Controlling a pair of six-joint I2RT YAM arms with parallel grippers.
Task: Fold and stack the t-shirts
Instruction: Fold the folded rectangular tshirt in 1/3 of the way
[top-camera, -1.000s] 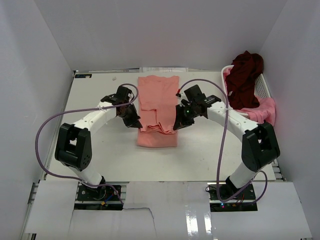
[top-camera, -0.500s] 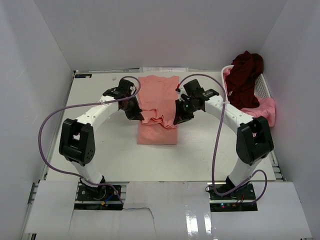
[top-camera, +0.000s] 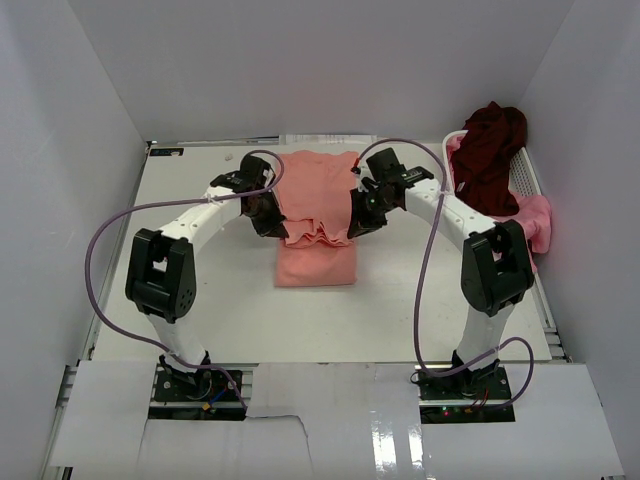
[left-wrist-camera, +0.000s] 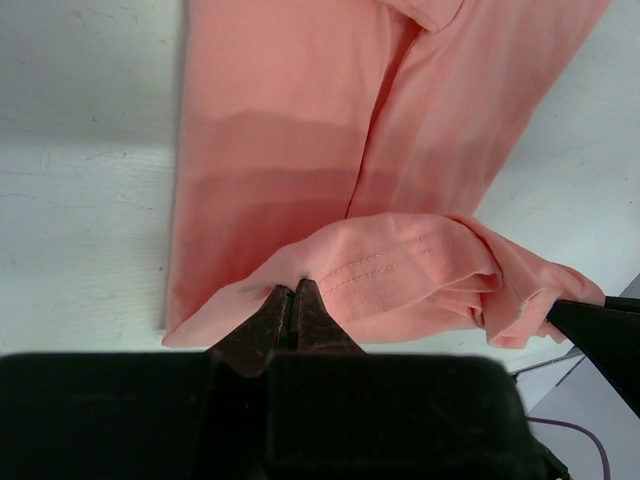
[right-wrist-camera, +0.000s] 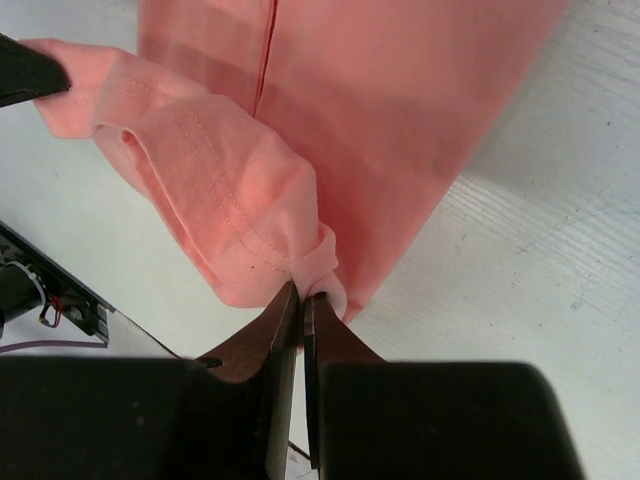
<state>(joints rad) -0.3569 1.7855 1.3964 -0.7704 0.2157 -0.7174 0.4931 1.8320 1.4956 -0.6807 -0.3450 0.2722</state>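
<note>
Two robot arms hold up a stitched hem of the salmon-pink t-shirt (top-camera: 315, 265) above the table (top-camera: 200, 290), in what looks like the middle of a fold. The left gripper (left-wrist-camera: 291, 295) has its jaws pressed together on the hem's left corner. The right gripper (right-wrist-camera: 300, 295) is clamped the same way on the right corner, and the edge sags in a slack band between the two pairs of jaws.

The rest of the shirt lies flat under and beyond the jaws. Its long axis runs straight away from them toward the far end of the table, square to the line from one grip to the other. Neither arm is nearer, as each stands at its own side of the cloth. The next move would probably carry the hem outward along that axis, both arms in step, to lay it over the far part.

Well off to the right of the right jaws, a maroon t-shirt (top-camera: 492, 150) and a brighter pink t-shirt (top-camera: 530, 222) wait heaped in a white basket (top-camera: 527, 172).
</note>
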